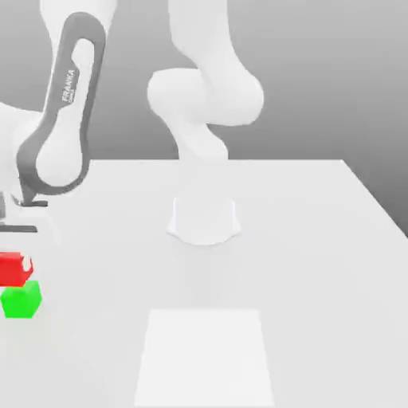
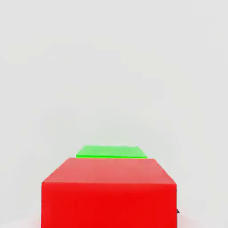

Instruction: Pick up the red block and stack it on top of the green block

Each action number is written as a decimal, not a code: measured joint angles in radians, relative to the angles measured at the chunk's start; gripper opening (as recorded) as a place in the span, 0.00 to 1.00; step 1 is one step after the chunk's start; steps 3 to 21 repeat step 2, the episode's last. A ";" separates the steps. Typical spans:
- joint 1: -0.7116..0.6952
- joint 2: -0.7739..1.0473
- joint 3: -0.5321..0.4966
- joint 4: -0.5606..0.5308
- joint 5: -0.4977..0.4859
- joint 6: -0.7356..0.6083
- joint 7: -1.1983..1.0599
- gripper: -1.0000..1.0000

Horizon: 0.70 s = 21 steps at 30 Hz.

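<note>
1. Red block (image 1: 13, 268): lifted off the counter (image 1: 319, 239), directly above the green block (image 1: 21, 300), near the counter's edge.
2. Pincer: closed on the red block.
3. Remaining: lower, release.

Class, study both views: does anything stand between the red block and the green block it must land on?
Nothing visible does. The red block sits directly above the green block, with no other object between them.

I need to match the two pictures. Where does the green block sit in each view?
Exterior view: the green block lies on the table at the exterior view's far left, directly under the red block.
Hand view: the green block peeks out behind the red block.
Shared landmark: the red block.
</note>
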 joint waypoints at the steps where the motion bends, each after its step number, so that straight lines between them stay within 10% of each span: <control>1: 0.000 0.000 0.000 0.000 0.000 0.000 0.000 1.00; 21: 0.000 0.000 0.000 0.000 0.000 0.000 0.000 1.00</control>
